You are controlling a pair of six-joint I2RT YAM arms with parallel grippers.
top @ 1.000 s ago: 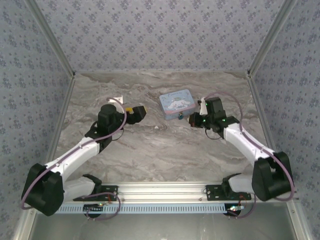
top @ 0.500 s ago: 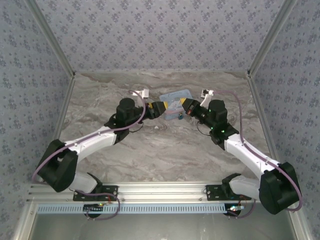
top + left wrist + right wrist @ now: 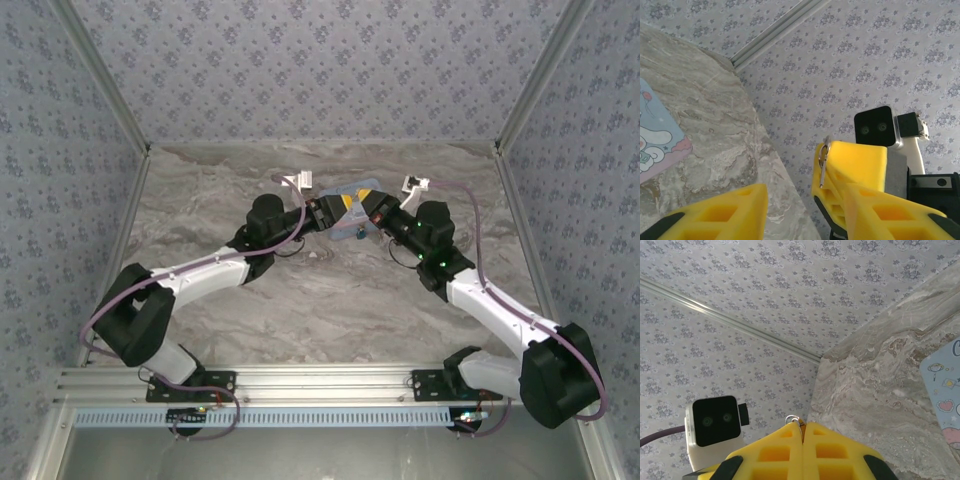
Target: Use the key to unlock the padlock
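Seen from above, two white-and-black robot arms reach inward over a marbled grey surface (image 3: 250, 310) and meet nose to nose near its far edge, inside a booth lined with floral wallpaper. The left end effector (image 3: 337, 208) and the right end effector (image 3: 369, 212), both with yellow fingers, are tip to tip above a pale blue tin (image 3: 358, 187), which they partly hide. A small bluish speck at the tin's near edge, just below the two tips, seems to be the padlock (image 3: 357, 232). It is too small to make out its shackle.

From the right wrist camera, the right end effector's two fingers are pressed flat together. A small silvery ring pokes out of the seam at their tip.

The left wrist camera shows the same grip from the other side. The key (image 3: 823, 167) is thin and silvery, with its ring at the top. It stands nearly upright, pinched at the tip of the right arm's yellow fingers and held off the surface.

The left end effector's own fingers (image 3: 720, 212) stand apart at the bottom of that view, with a clear gap between them and nothing clamped. The key sits in line with that gap, beyond the fingertips. Whether the left fingers touch the right ones cannot be told.
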